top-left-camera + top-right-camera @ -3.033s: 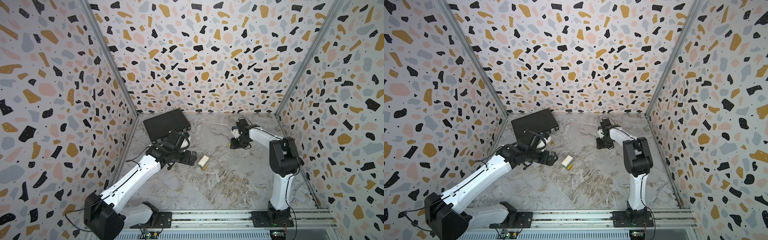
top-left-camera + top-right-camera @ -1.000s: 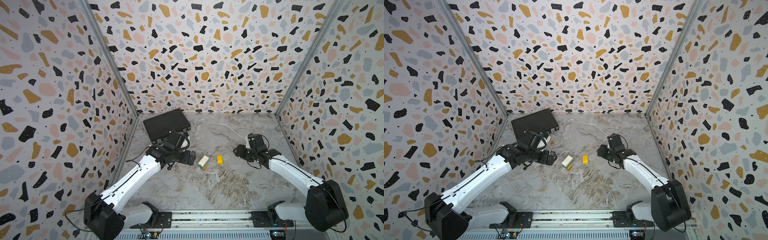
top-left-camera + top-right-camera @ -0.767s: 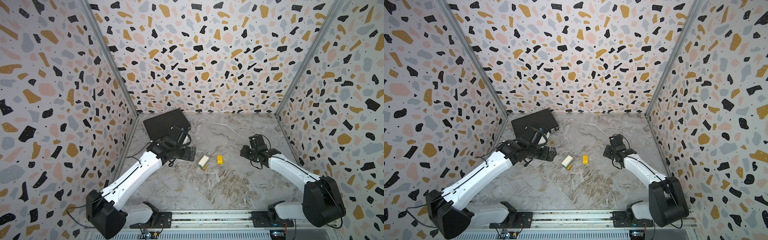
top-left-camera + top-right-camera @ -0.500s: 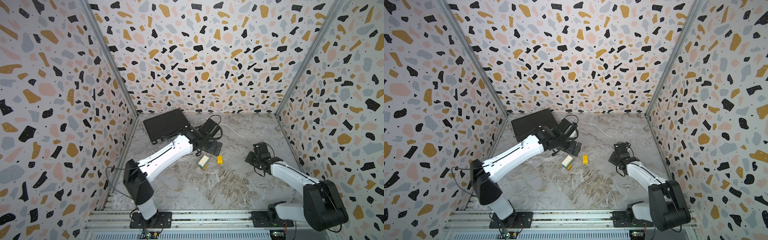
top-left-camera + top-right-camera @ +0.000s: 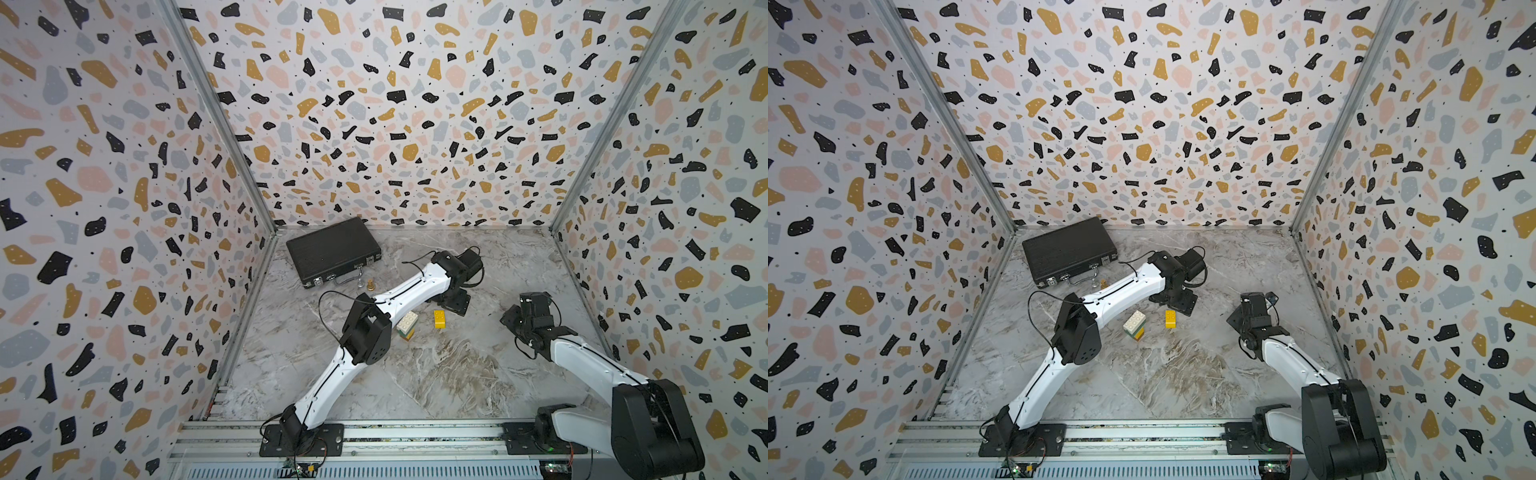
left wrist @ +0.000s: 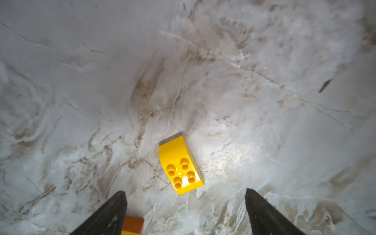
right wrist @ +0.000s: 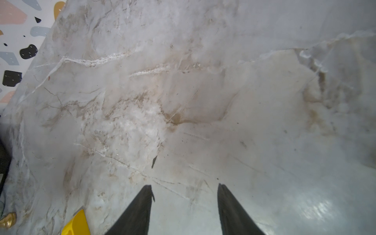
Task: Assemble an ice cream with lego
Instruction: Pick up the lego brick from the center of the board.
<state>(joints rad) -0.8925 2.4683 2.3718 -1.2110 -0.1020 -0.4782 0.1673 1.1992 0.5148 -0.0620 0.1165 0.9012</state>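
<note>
A yellow half-round lego brick (image 5: 439, 319) (image 5: 1170, 319) lies alone, studs up, mid-table. Just left of it lies the ice cream (image 5: 406, 325) (image 5: 1134, 325), a short stack of joined white, green and orange-brown bricks. My left gripper (image 5: 455, 303) (image 6: 185, 193) hovers open just behind the yellow brick (image 6: 180, 165), which lies ahead of the fingertips, not between them. The stack's orange end (image 6: 132, 224) shows beside one finger. My right gripper (image 5: 510, 320) (image 7: 184, 186) stands open and empty over bare table, well to the right of the bricks.
A shut black case (image 5: 333, 250) (image 5: 1069, 249) lies at the back left, with a small gold figurine (image 5: 370, 284) (image 7: 8, 219) in front of it. The left arm (image 5: 374, 328) stretches across the table's left half. Patterned walls enclose three sides.
My left arm has swung from beside the case to the middle, over the yellow brick, its jaws slightly narrower. The right gripper has drawn back to the right, away from the bricks.
</note>
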